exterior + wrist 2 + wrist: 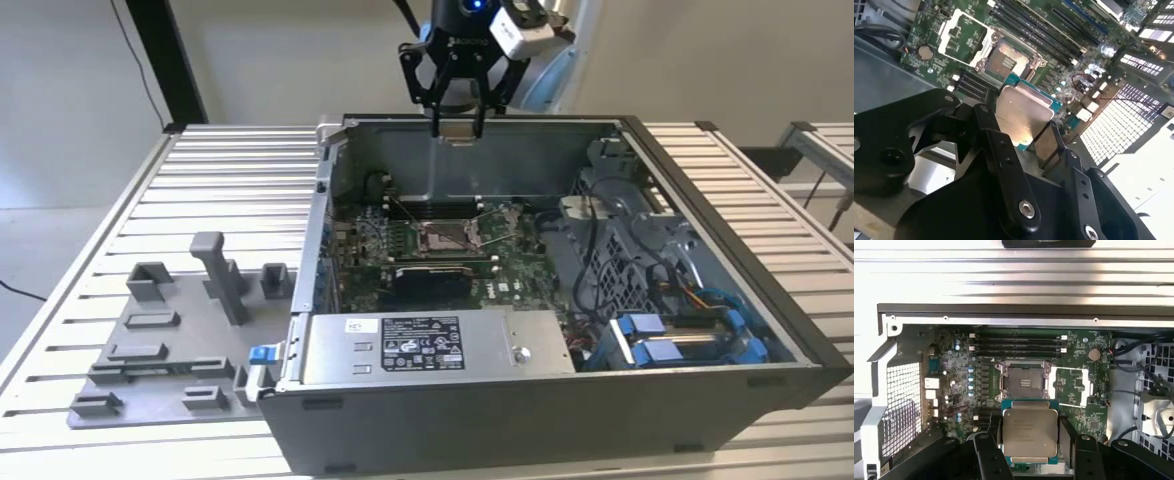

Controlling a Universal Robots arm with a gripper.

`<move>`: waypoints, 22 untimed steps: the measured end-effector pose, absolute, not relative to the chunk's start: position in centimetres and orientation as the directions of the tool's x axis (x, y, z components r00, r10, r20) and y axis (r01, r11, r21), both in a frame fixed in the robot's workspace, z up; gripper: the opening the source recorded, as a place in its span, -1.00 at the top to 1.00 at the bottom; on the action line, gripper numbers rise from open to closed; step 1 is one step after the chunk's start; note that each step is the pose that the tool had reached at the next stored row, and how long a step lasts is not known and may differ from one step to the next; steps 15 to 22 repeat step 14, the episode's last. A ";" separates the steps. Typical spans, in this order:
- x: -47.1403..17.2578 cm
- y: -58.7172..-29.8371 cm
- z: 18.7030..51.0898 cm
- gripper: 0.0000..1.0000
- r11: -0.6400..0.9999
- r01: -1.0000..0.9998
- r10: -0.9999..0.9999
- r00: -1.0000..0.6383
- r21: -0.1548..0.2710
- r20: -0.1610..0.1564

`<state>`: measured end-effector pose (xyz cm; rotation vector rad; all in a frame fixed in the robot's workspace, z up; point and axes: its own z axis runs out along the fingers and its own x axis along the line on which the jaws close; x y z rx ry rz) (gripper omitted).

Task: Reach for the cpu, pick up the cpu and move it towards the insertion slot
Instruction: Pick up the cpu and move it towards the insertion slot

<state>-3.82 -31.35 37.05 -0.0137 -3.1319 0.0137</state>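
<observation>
Cpu (1030,432) pinched flat between jaws of gripper (1030,440), silvery top facing wrist cameras, teal-green rim showing at edges; also seen in second wrist view (1021,114). In exterior view gripper (457,122) hangs above far wall of open computer case (561,400), cpu clear of board. Insertion slot (1024,381) on green motherboard (1074,385) inside case, frame open, brownish centre exposed; apart from cpu. Case sits on slatted table (214,190); grey fixture blocks (174,330) near table's front edge beside case.
</observation>
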 end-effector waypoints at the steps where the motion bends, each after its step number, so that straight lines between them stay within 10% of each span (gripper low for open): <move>1: -3.8 -31.3 37.0 1.00 1.000 0.009 0.009 -1.000 -0.009 0.009; 22: -3.8 -30.6 37.0 1.00 1.000 0.015 0.015 -1.000 -0.009 0.008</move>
